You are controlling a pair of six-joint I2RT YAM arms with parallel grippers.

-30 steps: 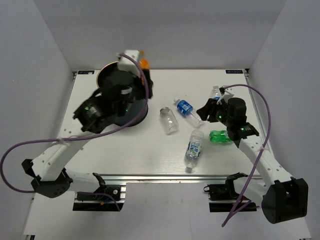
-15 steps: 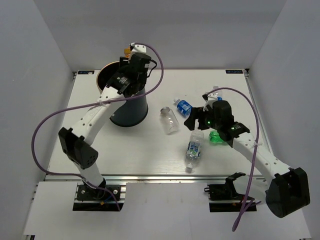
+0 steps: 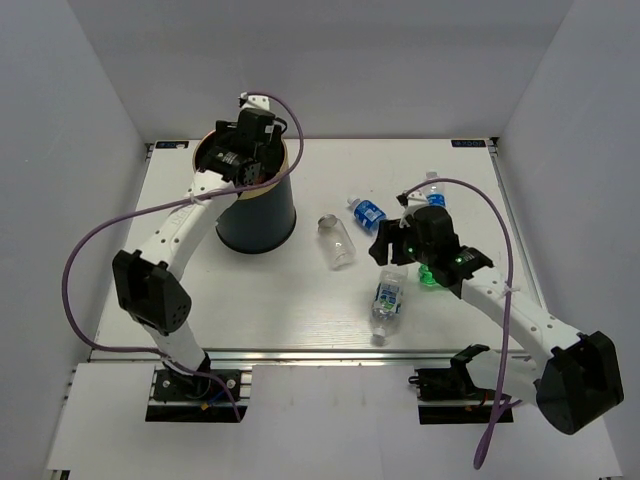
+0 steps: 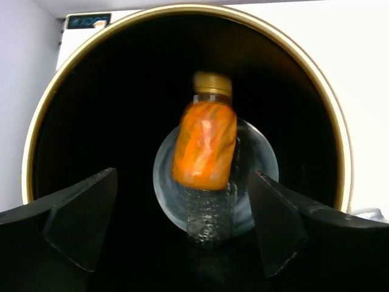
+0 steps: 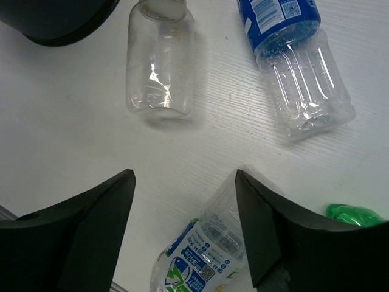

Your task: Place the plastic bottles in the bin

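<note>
My left gripper (image 3: 243,165) hangs open over the mouth of the dark bin (image 3: 262,215). In the left wrist view an orange bottle (image 4: 205,146), blurred, is inside the bin (image 4: 338,146), free of both fingers (image 4: 79,222). My right gripper (image 3: 392,258) is open and low over a labelled clear bottle (image 3: 387,298); in the right wrist view that bottle's (image 5: 209,252) end lies between the fingers (image 5: 91,234), close against the right one. A plain clear bottle (image 5: 159,61), a blue-labelled bottle (image 5: 292,61) and a green bottle (image 5: 352,214) lie on the table.
Another clear bottle (image 3: 432,189) lies at the back right, behind my right arm. The bin's base (image 5: 55,18) shows in the upper left corner of the right wrist view. White walls enclose the table (image 3: 300,310) on three sides.
My left gripper has opened over the bin and let go of the orange bottle, which is now inside. My right gripper has moved left and down over the labelled bottle.
</note>
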